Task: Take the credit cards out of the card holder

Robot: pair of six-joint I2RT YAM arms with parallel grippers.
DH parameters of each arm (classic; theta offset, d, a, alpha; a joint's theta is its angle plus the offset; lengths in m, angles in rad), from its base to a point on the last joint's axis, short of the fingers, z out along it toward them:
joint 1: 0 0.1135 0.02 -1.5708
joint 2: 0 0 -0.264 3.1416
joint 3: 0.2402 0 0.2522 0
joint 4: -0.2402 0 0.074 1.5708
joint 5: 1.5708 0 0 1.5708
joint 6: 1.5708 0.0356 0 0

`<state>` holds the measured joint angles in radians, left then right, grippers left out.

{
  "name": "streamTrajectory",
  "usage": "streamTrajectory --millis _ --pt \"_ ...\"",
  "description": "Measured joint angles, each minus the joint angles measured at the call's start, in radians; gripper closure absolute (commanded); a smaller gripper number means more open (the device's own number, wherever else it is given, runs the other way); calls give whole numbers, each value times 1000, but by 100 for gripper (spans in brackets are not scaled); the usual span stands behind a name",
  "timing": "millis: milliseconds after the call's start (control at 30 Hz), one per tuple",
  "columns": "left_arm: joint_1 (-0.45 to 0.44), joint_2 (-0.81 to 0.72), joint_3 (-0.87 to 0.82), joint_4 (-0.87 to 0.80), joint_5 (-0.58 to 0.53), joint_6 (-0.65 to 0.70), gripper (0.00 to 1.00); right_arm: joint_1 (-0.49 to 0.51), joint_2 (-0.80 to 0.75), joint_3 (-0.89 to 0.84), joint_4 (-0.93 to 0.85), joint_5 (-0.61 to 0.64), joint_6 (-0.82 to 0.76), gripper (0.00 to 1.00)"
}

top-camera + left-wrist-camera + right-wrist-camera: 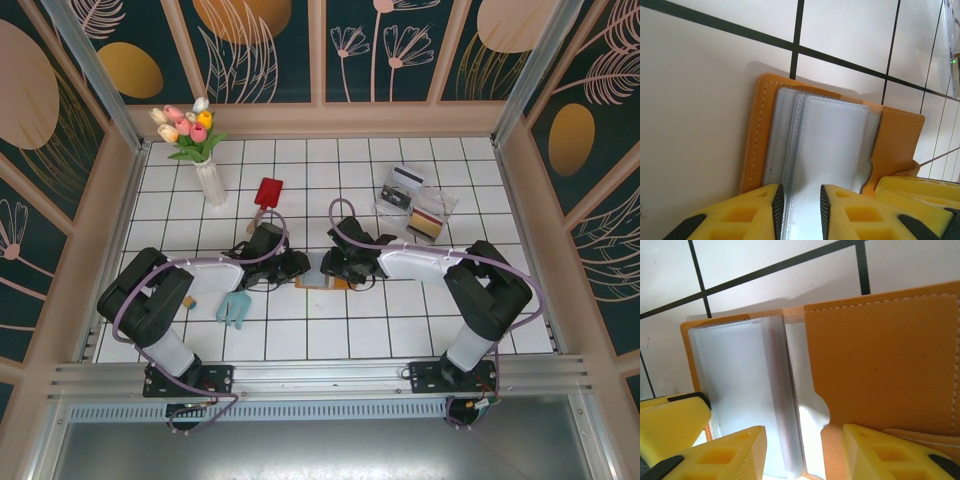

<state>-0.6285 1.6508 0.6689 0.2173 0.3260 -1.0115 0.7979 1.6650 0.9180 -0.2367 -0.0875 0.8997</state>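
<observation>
The left gripper (800, 194) has its yellow jaws set narrowly apart. A pale stitched pocket (830, 145) of the card holder (900, 135) fills the gap between them. I cannot tell whether the pads pinch it or only rest on it. The right gripper (802, 432) is open wider and clamps nothing. One of its fingers (735, 455) is on the pale pocket side and the other is over the orange flap, with the raised edge of the pocket stack (787, 405) in the gap. One yellow finger (670, 415) of the left gripper sits at the holder's outer edge.

From above, the left gripper (298, 268) and right gripper (333, 268) meet tip to tip over the holder (325, 284). It lies open and flat on the white tiled table (330, 160), near the middle and towards the near side. I cannot tell loose cards from the pockets inside it.

A clear tray (445, 200) with a few cards stands behind the right arm. A vase (210, 182) of tulips stands at the far left, with a red object (268, 190) beside it. A teal item (236, 308) lies by the left arm.
</observation>
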Motion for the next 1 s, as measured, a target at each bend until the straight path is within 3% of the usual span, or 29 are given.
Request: streamTrajectory --millis 300,1000 --pt "0 2 2 2 14 8 80 -5 28 -10 27 -27 -3 66" --pt "0 19 6 30 94 11 79 -17 39 -43 109 -80 -7 66"
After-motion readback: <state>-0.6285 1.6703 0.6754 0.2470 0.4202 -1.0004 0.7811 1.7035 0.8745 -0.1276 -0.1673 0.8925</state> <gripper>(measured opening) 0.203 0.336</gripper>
